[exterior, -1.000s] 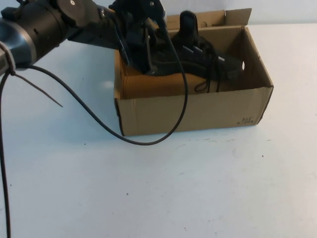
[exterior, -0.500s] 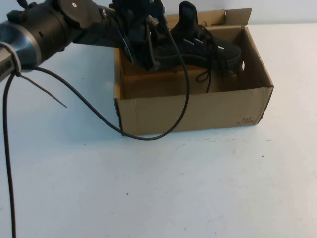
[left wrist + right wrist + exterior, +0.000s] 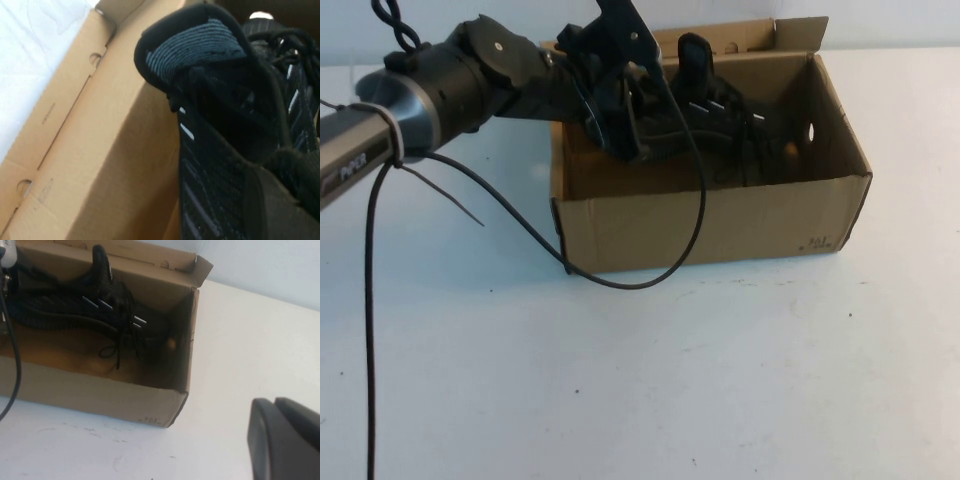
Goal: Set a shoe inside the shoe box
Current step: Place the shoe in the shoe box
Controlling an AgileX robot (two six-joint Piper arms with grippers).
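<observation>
The black mesh shoe [image 3: 725, 118] lies inside the brown cardboard shoe box [image 3: 710, 225], heel toward the box's left end and toe toward the right wall. Its tongue sticks up above the rim. My left gripper [image 3: 628, 122] reaches in over the box's left end and is shut on the shoe's heel. In the left wrist view the shoe [image 3: 225, 125] fills the frame beside the box wall [image 3: 110, 150], with one finger [image 3: 272, 205] against the collar. The right wrist view shows the shoe [image 3: 75, 310] in the box [image 3: 100, 395]. My right gripper [image 3: 274, 440] is shut, over bare table to the box's right.
The left arm's black cable [image 3: 620, 283] loops down across the box's front wall onto the white table [image 3: 670, 380]. A raised flap [image 3: 798, 33] stands at the box's back right corner.
The shoe has come down lower into the box since half a second ago, toe end dropping most. My left gripper came down with it and the arm shifted slightly right.
</observation>
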